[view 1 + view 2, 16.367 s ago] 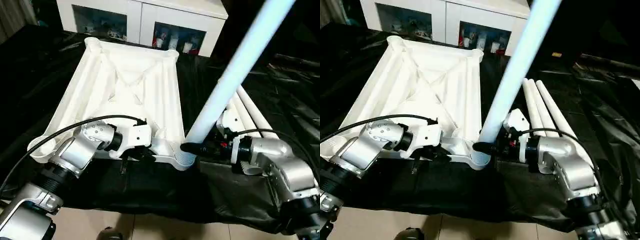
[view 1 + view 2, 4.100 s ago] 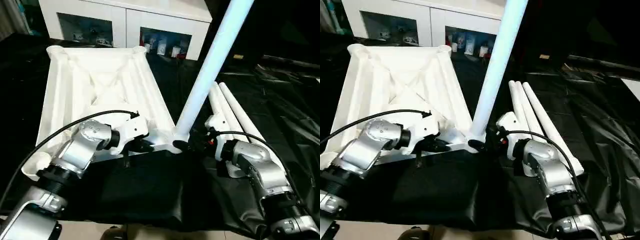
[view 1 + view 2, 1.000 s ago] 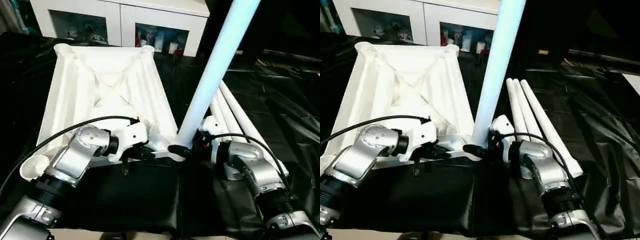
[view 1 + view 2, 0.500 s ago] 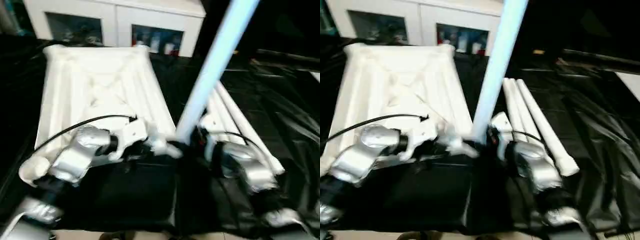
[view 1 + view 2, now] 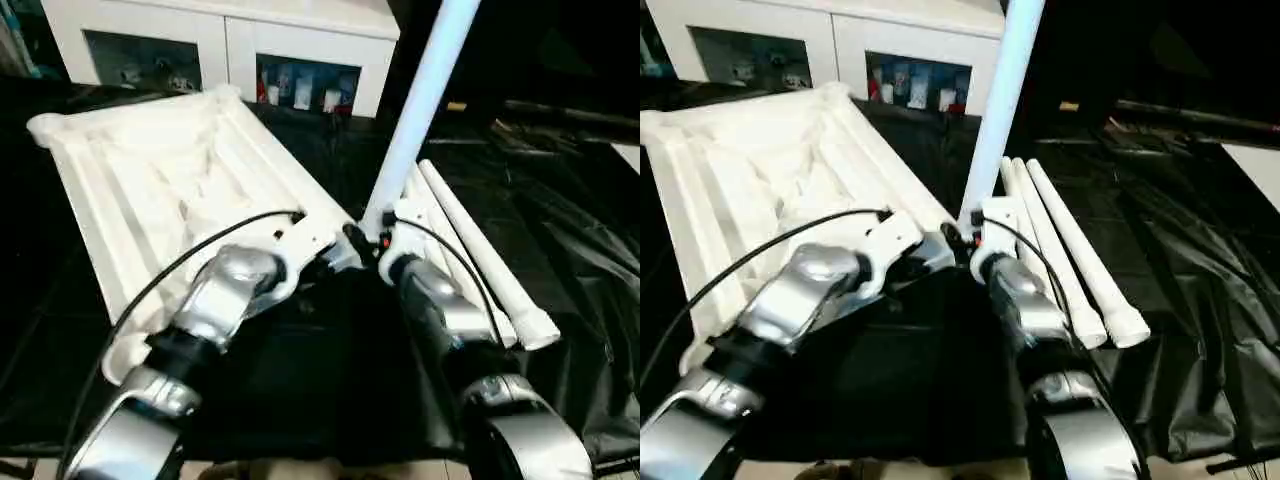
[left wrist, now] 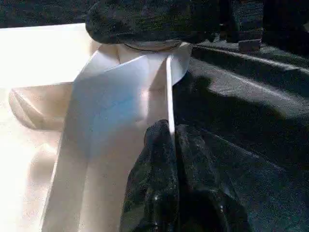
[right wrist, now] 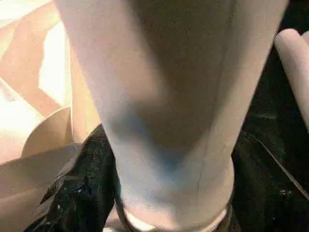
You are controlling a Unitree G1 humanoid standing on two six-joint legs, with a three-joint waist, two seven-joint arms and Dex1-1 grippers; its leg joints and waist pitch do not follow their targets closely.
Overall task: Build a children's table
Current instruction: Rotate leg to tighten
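One leg (image 5: 425, 95) standing in the near corner socket of the upturned top (image 5: 170, 190) on the black table (image 5: 560, 200). Right hand (image 5: 362, 243) clasped round its base; left hand (image 6: 172, 140) clenched on the rim. Three legs (image 5: 1065, 250) left lying alongside, unfitted.

1. The two head views look forward and down over both forearms, set slightly apart; both take in the upturned children's table (image 5: 170, 170), the standing leg (image 5: 415, 110) and the cabinet (image 5: 230, 40).
2. The left wrist view sits very close to a rib of the children's table by the corner socket.
3. The right wrist view sits pressed near the standing leg's base.
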